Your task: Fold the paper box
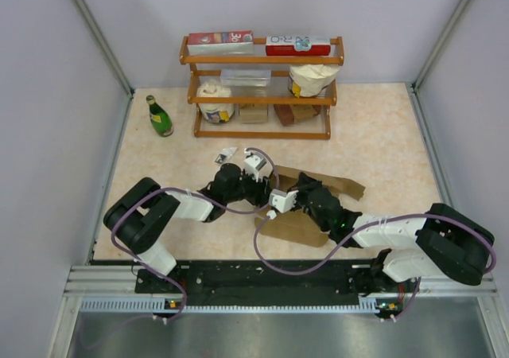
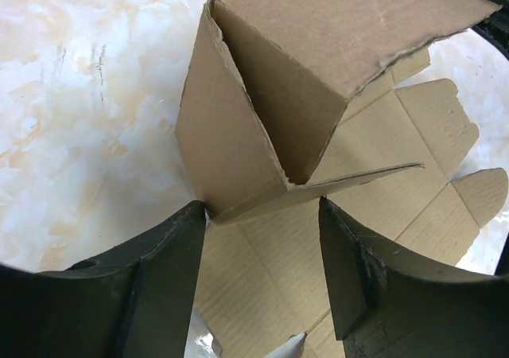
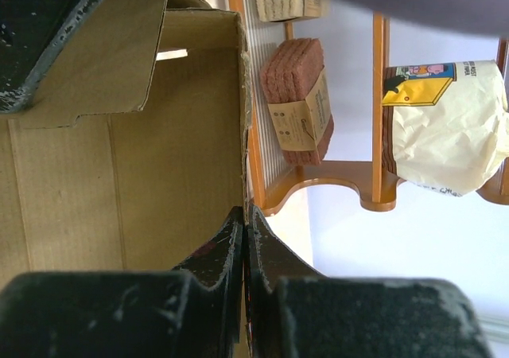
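Observation:
The paper box [image 1: 306, 227] is a plain brown cardboard sheet, partly folded, lying between my two arms at the table's near middle. In the left wrist view a raised, folded corner of the paper box [image 2: 262, 111] stands just past my fingertips, with flat flaps under and beyond them. My left gripper [image 2: 262, 215] [image 1: 273, 185] is open, its fingers [image 2: 171, 270] straddling the flat cardboard and pinching nothing. My right gripper [image 3: 245, 219] [image 1: 301, 184] is shut on the edge of an upright wall of the paper box [image 3: 159, 159].
A wooden shelf [image 1: 262, 91] stands at the back with red-and-white cartons, white tubs and brown pads [image 3: 298, 103]. A green bottle [image 1: 159, 115] stands to its left. A small white scrap [image 1: 227, 155] lies near the left arm. Grey walls close in both sides.

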Motion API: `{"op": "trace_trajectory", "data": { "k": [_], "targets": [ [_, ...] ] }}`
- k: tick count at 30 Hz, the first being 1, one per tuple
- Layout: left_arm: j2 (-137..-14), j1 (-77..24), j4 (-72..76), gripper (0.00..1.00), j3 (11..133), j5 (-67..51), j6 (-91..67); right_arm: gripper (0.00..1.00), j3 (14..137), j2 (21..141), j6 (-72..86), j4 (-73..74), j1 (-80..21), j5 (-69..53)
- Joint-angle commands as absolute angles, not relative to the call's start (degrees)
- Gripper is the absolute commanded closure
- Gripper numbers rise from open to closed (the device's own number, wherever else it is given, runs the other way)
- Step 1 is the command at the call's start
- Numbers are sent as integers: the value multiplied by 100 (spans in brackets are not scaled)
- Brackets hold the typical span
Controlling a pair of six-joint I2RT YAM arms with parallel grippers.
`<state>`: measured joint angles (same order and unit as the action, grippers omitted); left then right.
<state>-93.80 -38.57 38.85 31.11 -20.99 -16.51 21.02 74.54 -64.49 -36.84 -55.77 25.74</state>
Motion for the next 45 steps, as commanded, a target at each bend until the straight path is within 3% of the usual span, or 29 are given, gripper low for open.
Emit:
{"op": "trace_trajectory", "data": {
  "k": [1,29,45],
  "targets": [
    [-9378,-3964,3999,37,3287,-1618,-1529,100,2066,7462,-6364,-3990,-5678,2628],
    [-9536,-4210,4332,39,3437,-756,-1046,94,1854,7445,-6275,-3806,-5853,2523],
    [-9853,-4728,4808,43,3296,350,-1055,84,1846,7444,-6108,-3700,-5994,2601]
  ]
}}
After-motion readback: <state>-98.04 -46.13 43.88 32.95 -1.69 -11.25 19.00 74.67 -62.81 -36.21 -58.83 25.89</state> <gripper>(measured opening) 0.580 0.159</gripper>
